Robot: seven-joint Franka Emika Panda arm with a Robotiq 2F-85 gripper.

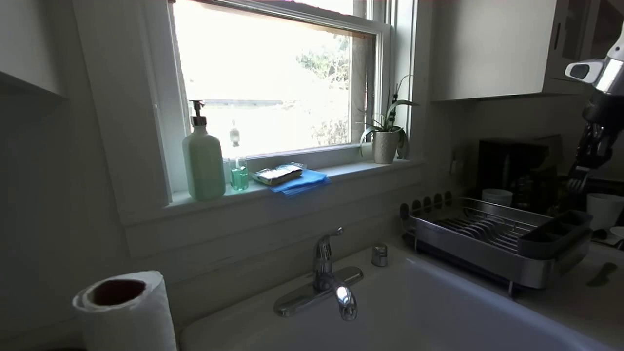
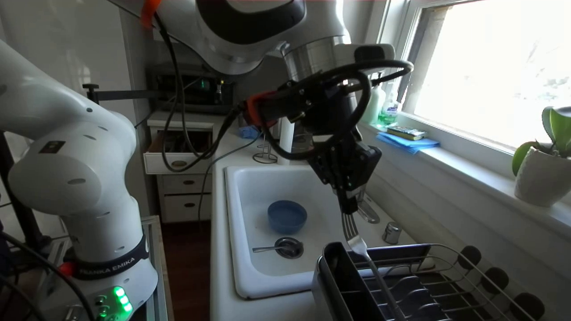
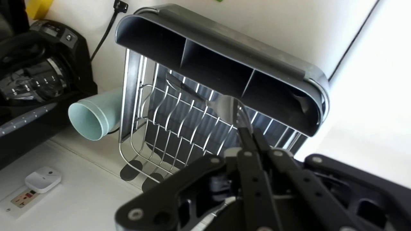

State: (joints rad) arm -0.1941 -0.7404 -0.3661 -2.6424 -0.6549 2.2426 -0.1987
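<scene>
A metal fork (image 2: 357,243) is pinched at its tined end by my gripper (image 2: 349,206), whose jaws are shut. In the wrist view the fork (image 3: 224,107) runs away from the fingertips, its handle pointing toward the upper left over the rack wires. A grey caddy (image 3: 224,61) with three compartments lies just beyond the fork, along the end of the dish rack (image 3: 192,141). The fork looks apart from it, above the rack. One end compartment holds a shiny utensil (image 3: 301,102), partly hidden. In an exterior view the gripper (image 1: 582,165) hangs above the rack's far side.
The white sink (image 2: 241,214) holds a blue bowl (image 2: 287,216) and a utensil (image 2: 265,248) over the drain. A faucet (image 1: 324,273) stands behind it. Beside the rack are a pale green cup (image 3: 93,115) and a coffee maker (image 3: 48,64). A potted plant (image 1: 385,146) sits on the sill.
</scene>
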